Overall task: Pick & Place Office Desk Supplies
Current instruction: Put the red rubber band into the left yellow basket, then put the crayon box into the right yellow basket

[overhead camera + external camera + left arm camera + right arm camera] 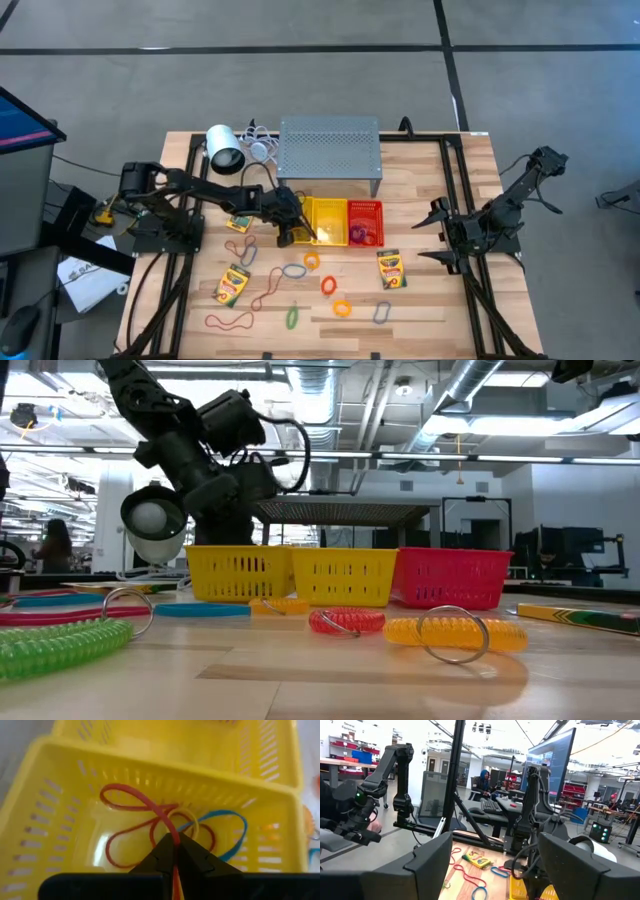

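Fingertips of your left gripper (175, 851) pinch a red rubber band (131, 805), which probably trails straight ahead into the yellow basket (60, 815); right gripper (490, 865) waits spread.

Overhead looks straight down, low view level; both share the yellow baskets (322, 221).

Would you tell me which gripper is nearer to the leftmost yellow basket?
Left. The left gripper is over the yellow basket, shut on a red rubber band; the right gripper waits beyond the red basket.

White lamp (224, 151), perforated stand (330, 152)
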